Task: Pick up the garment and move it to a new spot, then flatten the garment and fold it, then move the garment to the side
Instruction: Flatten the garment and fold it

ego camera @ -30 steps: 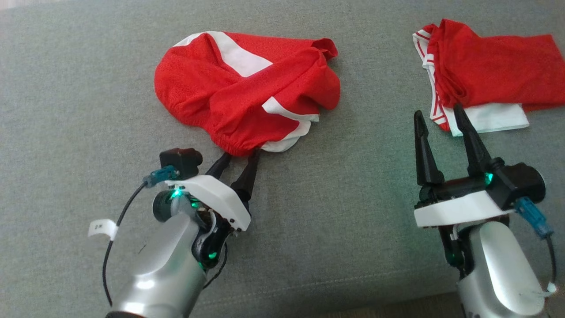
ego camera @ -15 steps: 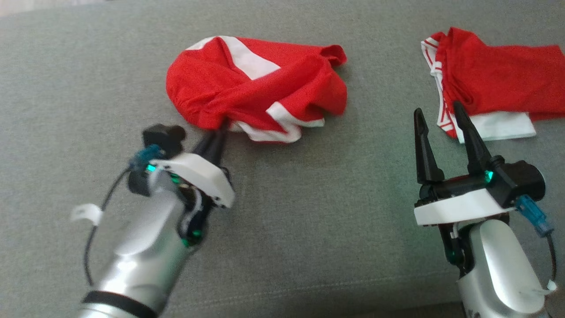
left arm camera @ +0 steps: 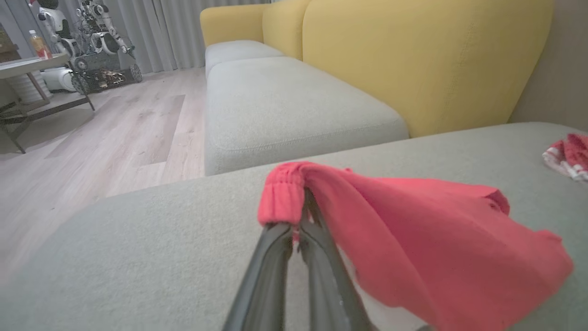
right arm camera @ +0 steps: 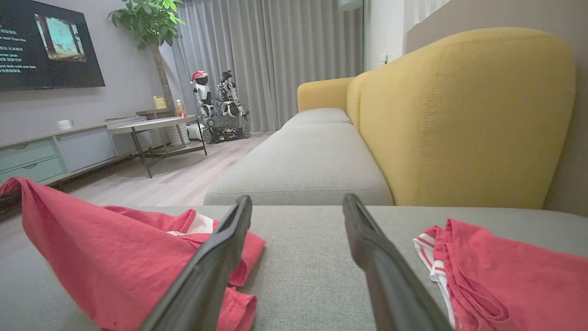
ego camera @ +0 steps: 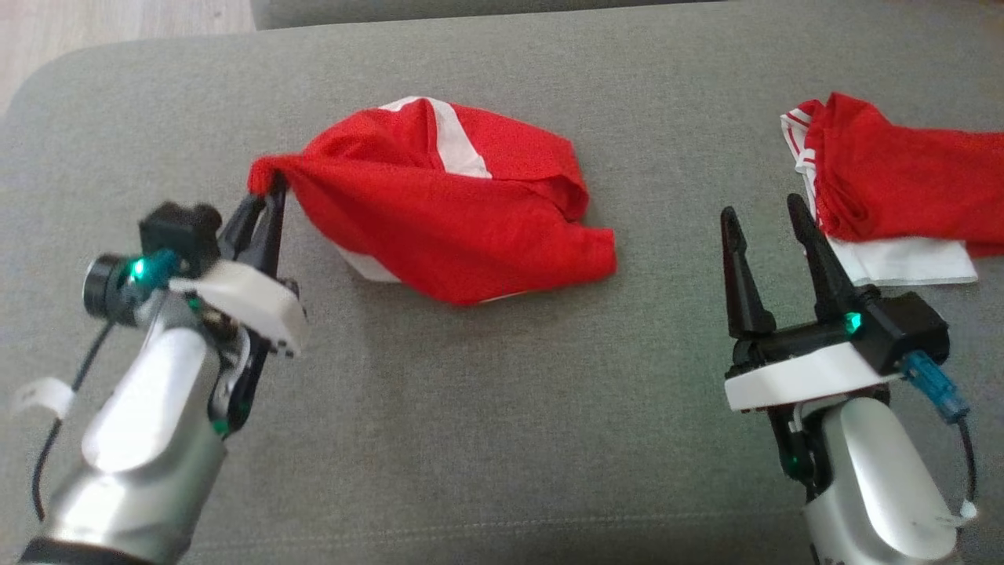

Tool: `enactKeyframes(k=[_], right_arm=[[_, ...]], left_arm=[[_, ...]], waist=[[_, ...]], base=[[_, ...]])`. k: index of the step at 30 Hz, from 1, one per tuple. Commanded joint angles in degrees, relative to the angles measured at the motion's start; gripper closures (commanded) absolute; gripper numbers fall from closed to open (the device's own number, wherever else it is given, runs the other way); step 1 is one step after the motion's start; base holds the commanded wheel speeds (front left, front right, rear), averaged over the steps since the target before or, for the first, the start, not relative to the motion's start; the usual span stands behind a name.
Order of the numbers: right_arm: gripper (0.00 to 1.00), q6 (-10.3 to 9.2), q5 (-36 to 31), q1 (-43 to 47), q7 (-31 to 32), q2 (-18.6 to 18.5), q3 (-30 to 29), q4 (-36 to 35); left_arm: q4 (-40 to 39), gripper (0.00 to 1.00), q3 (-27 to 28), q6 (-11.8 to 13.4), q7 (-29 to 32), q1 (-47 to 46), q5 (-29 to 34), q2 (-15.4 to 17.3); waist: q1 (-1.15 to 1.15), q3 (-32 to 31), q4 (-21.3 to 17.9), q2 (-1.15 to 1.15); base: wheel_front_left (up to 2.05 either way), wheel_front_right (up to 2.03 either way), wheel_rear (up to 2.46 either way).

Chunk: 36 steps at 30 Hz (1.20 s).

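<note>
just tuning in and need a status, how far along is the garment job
Done: the left gripper is shut on the elastic edge of the red garment. In hand: that edge is raised, while most of the cloth lies crumpled on the grey cushion. Left: setting it down in a new spot, flattening, folding, moving it aside. The right gripper is open and empty.

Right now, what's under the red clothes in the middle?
The grey cushion lies under the red garment. A white bit peeks out at its near edge. Whatever the folds cover cannot be seen.
</note>
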Motion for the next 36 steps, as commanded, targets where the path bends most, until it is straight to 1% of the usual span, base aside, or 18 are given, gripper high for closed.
enactKeyframes(k=[1,3,6,7,8,9,13,16,20,23,26,27,28,31,36], right_arm=[[0.00,-0.05,0.41,-0.32,-0.61,0.13,1.53,-1.35],[0.00,-0.05,0.45,-0.43,-0.61,0.13,2.03,-0.99],[0.00,-0.05,0.37,-0.69,-0.61,0.13,2.63,-0.34],[0.00,-0.05,0.30,-0.76,-0.61,0.13,2.78,-0.11],[0.00,-0.05,0.21,-0.79,-0.61,0.13,2.88,0.10],[0.00,-0.05,0.10,-0.77,-0.61,0.13,2.93,0.28],[0.00,-0.05,-0.52,-0.31,-0.61,0.13,2.75,1.04],[0.00,-0.05,-0.98,0.29,-0.61,0.13,2.83,1.70],[0.00,-0.05,-1.24,0.62,0.57,0.05,4.22,3.34],[0.00,-0.05,-0.91,0.24,2.52,-1.01,6.04,4.70],[0.00,-0.05,-0.02,-0.65,4.65,-2.85,8.21,6.08],[0.00,-0.05,0.19,-1.68,6.29,-4.55,9.59,7.44],[0.00,-0.05,0.19,-1.68,6.29,-4.55,9.59,7.44],[0.00,-0.05,1.22,-3.77,8.60,-7.04,12.02,9.82],[0.00,-0.05,3.90,-7.96,11.42,-11.60,17.80,13.54]], left_arm=[[-1.60,1.00,1.89,0.77,-0.33,-0.70,0.86,2.53],[-0.79,1.00,0.73,1.12,0.80,0.61,1.55,2.74],[1.39,1.00,-0.21,1.08,1.90,2.38,1.01,1.79],[2.23,0.86,-0.34,1.18,2.05,2.71,0.81,1.46],[2.94,0.38,-0.30,1.38,1.97,2.90,0.61,1.11],[3.55,0.00,-0.14,1.74,1.76,3.00,0.46,0.78],[4.14,0.00,1.97,2.88,0.32,3.56,-1.25,-0.85],[2.61,0.00,4.23,3.57,-0.41,4.74,-2.33,-1.58],[-2.99,0.00,7.96,4.45,-0.67,7.65,-2.85,-2.80],[-8.04,0.00,10.42,4.73,-0.69,10.92,-2.02,-4.16],[-11.80,0.00,11.85,4.25,-0.69,13.74,-0.76,-5.82],[-13.39,0.00,12.19,3.51,-0.70,15.14,0.10,-7.07],[-13.39,0.00,12.19,3.51,-0.70,15.14,0.10,-7.07],[-14.42,0.00,12.39,2.17,-0.70,16.43,1.17,-9.09],[-14.01,0.00,13.09,0.28,-0.70,17.27,2.60,-11.75]], waist=[[0.00,-0.09,0.15,0.00],[0.00,-0.09,0.22,0.00],[0.00,-0.16,0.13,0.00],[0.00,-0.23,0.07,0.00],[0.00,-0.32,0.04,0.00],[0.00,-0.43,0.04,0.00],[0.00,-1.37,0.44,0.00],[0.00,-2.21,1.16,0.00],[0.00,-2.82,2.88,0.00],[0.00,-2.77,4.68,0.00],[0.00,-2.43,6.71,0.00],[0.00,-1.96,8.19,0.00],[0.00,-1.96,8.19,0.00],[0.00,-1.05,10.50,0.00],[0.00,0.39,13.88,0.00]], base=[[0.00,0.00,0.00],[0.00,0.00,0.00],[0.00,0.00,0.00],[0.00,0.00,0.00],[0.00,0.00,0.00],[0.00,0.00,0.00],[0.00,0.00,0.00],[0.00,0.00,0.00],[0.00,0.00,0.00],[0.00,0.00,0.00],[0.00,0.00,0.00],[0.00,0.00,0.00],[0.00,0.00,0.00],[0.00,0.00,0.00],[0.00,0.00,0.00]])
